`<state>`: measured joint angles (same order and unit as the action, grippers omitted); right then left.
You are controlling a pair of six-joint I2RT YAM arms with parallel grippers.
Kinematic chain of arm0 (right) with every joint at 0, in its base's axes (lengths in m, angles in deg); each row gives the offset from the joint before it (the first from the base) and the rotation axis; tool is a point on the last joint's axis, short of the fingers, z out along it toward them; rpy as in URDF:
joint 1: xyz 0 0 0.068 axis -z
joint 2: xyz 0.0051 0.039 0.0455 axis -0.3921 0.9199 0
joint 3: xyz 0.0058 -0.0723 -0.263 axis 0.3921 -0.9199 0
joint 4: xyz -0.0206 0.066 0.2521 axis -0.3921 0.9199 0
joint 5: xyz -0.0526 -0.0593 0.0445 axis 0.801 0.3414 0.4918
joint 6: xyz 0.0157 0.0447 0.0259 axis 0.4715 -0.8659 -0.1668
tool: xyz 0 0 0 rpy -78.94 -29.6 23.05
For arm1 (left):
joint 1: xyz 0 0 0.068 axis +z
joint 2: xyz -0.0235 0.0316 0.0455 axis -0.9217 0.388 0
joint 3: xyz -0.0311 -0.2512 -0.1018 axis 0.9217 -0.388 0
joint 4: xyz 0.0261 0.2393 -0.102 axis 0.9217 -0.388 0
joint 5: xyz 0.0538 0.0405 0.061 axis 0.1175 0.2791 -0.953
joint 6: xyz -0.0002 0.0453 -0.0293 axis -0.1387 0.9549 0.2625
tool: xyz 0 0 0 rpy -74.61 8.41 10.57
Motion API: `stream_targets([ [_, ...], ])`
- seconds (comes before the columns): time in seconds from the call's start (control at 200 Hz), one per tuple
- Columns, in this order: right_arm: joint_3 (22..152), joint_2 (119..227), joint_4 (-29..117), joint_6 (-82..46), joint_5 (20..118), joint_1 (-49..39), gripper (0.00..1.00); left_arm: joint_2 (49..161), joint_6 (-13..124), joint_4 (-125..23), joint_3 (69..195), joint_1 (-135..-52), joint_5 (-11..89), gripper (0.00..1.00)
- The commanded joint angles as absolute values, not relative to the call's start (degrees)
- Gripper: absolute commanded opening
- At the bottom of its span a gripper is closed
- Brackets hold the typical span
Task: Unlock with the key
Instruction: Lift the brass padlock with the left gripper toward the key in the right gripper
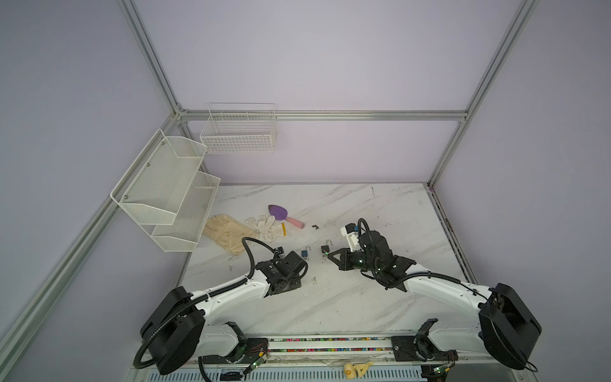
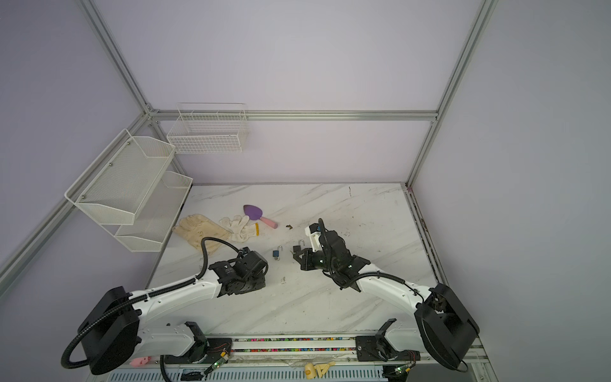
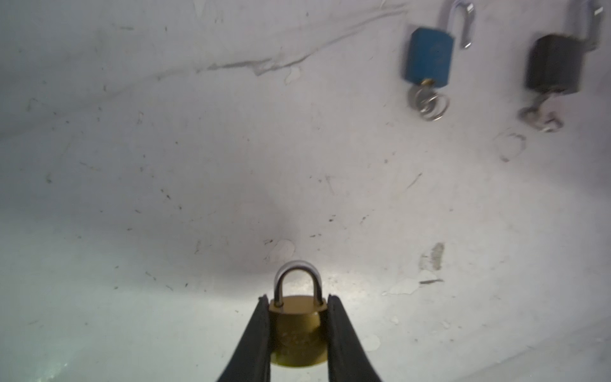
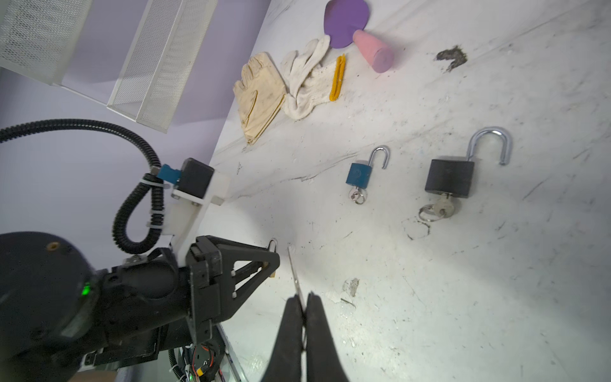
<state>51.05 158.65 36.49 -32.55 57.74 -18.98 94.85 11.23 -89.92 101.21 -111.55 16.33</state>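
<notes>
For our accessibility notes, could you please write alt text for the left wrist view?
The left gripper is shut on a brass padlock whose shackle is closed, over a scuffed white table. Beyond lie a blue padlock and a black padlock, each with an open shackle and a key in it.

We see plain lilac walls (image 1: 330, 66) framed by aluminium rails (image 1: 324, 115). Our marbled worktop (image 1: 363, 304) is scuffed; a mesh shelf (image 1: 165, 185) hangs left.

small brass padlock (image 3: 297, 334), shackle closed, near thin silver key (image 4: 295, 276).
</notes>
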Motion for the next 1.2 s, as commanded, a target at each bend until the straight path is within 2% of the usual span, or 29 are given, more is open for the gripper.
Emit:
stream_targets([
  [0.0,54.0,156.4,42.1,-30.2,63.0,-19.6,0.00,91.0,3.9,-83.4,102.7,-111.6,15.5,0.00],
  [0.27,59.0,157.5,47.7,-32.0,72.8,-26.9,0.00,87.5,-7.3,-72.8,103.8,-111.6,15.3,0.00],
  [0.49,61.8,159.7,45.6,-33.8,76.7,-33.7,0.00,85.8,-14.9,-68.3,102.3,-111.6,14.1,0.00],
  [1.195,63.9,165.8,41.2,-34.8,77.1,-35.1,0.00,80.3,-22.2,-65.5,98.1,-111.6,12.4,0.00],
])
